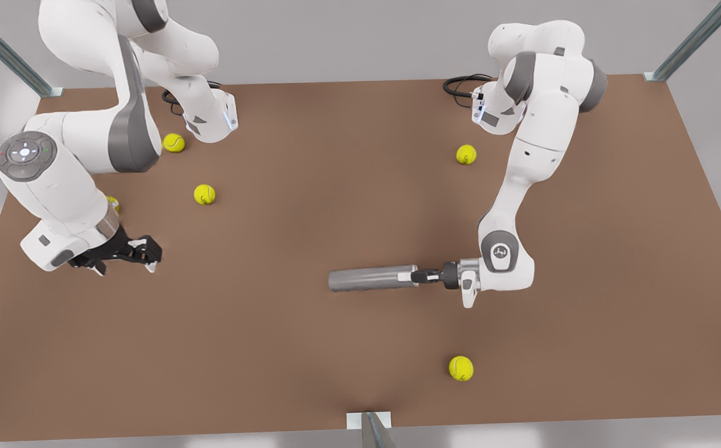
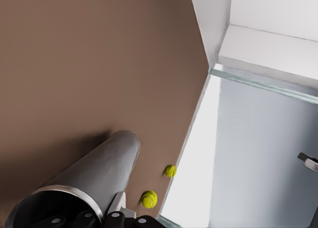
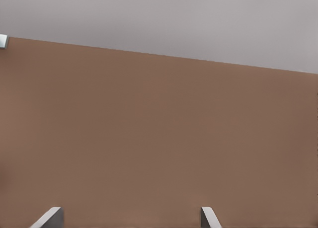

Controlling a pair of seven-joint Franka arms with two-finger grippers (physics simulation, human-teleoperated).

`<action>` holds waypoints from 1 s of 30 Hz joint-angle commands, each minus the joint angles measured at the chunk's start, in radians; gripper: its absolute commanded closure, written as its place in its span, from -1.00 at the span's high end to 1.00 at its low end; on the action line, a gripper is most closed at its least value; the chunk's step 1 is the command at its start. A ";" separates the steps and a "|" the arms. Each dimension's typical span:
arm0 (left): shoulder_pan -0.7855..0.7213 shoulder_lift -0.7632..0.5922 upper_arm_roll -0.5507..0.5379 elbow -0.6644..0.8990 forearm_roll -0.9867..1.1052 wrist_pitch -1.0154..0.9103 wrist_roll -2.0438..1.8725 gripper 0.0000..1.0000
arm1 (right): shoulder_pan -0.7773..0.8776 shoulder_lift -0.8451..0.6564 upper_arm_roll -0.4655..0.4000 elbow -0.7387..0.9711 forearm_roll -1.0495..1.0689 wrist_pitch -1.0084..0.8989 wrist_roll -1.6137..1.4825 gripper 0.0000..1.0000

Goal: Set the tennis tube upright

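- We find the tennis tube lying flat on the brown counter, near its middle, its lighter-rimmed open end toward the front view's right.
- The left claw is at that open end, fingers clamped on the rim.
- The right claw hangs over the counter at the front view's left, well apart from the tube; we see its fingertips spread wide, holding nothing. This arm waits.
- Five tennis balls lie scattered on the counter, none touching the tube.
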 commanded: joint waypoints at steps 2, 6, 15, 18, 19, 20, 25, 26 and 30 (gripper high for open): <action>0.001 -0.009 0.003 -0.002 0.039 0.000 -0.013 -0.57 | 0.002 0.000 0.000 0.001 0.000 0.000 0.002 1.00; 0.005 -0.052 0.012 -0.003 0.137 0.000 -0.092 -0.57 | -0.003 0.061 -0.005 0.004 0.000 0.136 0.005 1.00; 0.046 -0.095 0.020 -0.002 0.287 -0.020 -0.197 -0.57 | -0.035 0.043 0.075 0.005 0.018 -0.097 0.003 1.00; 0.046 -0.104 0.020 -0.002 0.322 -0.020 -0.217 -0.57 | -0.035 0.034 0.109 0.042 0.020 -0.221 0.003 1.00; 0.046 -0.117 0.022 -0.002 0.329 -0.020 -0.220 -0.57 | -0.039 0.035 0.106 0.042 0.015 -0.221 0.003 1.00; 0.047 -0.127 0.022 -0.002 0.359 -0.020 -0.244 -0.57 | -0.044 0.037 0.104 0.044 0.011 -0.221 0.005 1.00; 0.072 -0.170 0.022 -0.002 0.437 -0.039 -0.310 -0.57 | -0.052 0.037 0.101 0.044 0.012 -0.221 0.005 1.00; 0.075 -0.181 0.022 -0.002 0.442 -0.039 -0.310 -0.57 | -0.052 0.037 0.101 0.044 0.012 -0.219 0.005 1.00; 0.081 -0.193 0.022 0.000 0.516 -0.039 -0.332 -0.57 | -0.050 0.037 0.103 0.044 0.012 -0.219 0.006 1.00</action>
